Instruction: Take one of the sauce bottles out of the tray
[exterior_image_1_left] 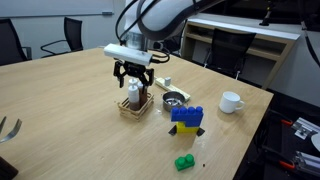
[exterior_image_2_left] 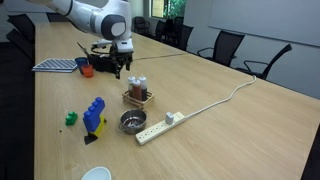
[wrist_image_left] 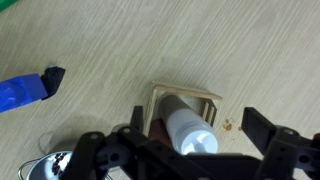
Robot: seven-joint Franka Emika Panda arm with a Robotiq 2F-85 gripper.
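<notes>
Your hand [exterior_image_1_left: 132, 78] hangs open just above the tray [exterior_image_1_left: 135, 106]. In the wrist view its fingers [wrist_image_left: 262, 125] are spread wide on either side of the sauce bottle [wrist_image_left: 190, 135], not touching it. The bottle stands upright inside the wooden tray on the counter [exterior_image_1_left: 70, 90]. A metal bowl [exterior_image_1_left: 174, 99] and a power strip [exterior_image_2_left: 155, 128] sit near the tray. Blue and yellow blocks [exterior_image_1_left: 186, 118] and a white mug [exterior_image_1_left: 231, 102] lie farther off.
</notes>
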